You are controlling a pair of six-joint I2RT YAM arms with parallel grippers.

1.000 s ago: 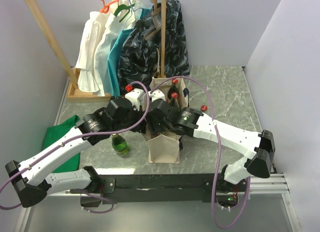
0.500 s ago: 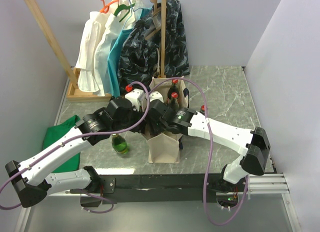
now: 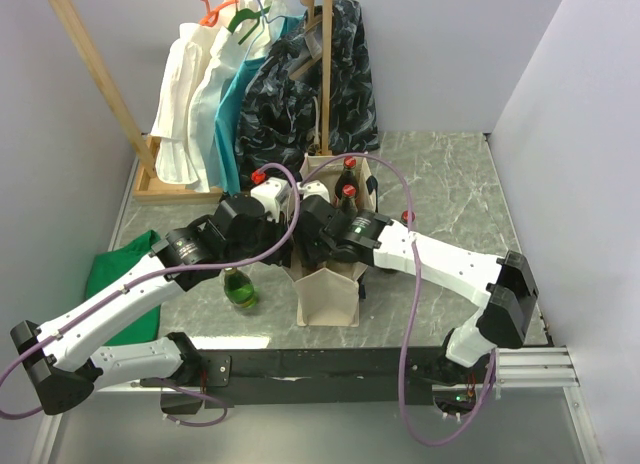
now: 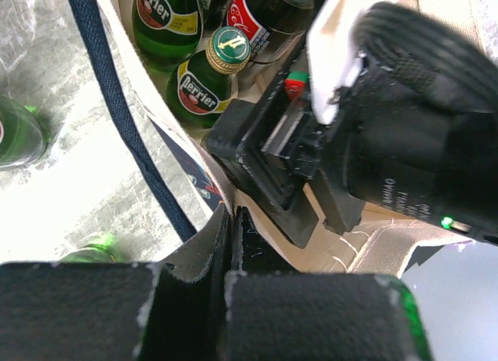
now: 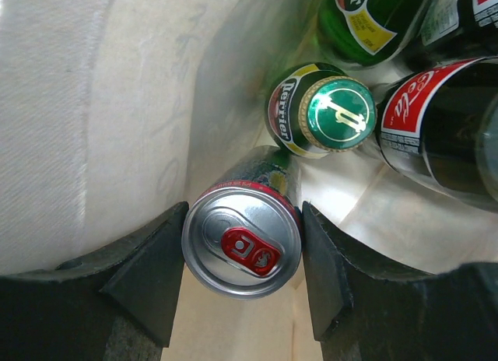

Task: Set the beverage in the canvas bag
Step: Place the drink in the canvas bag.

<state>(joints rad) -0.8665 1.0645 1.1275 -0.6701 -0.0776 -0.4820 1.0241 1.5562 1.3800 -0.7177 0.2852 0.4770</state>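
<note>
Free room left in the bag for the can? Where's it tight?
Free: the pocket along the canvas bag wall, beside the green-capped Perrier bottle, where the right tool holds the can. Crowded: beyond it, that bottle and the Coca-Cola bottle stand packed together. Outside, bare table right of the bag.

Matt woven cloth: canvas bag [image 5: 78,104]; shiny metal: can [image 5: 242,240]; glossy glass: green bottle [image 5: 323,112].

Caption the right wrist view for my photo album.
Right gripper holds a red-tabbed can inside the canvas bag, next to a capped Perrier bottle.
</note>
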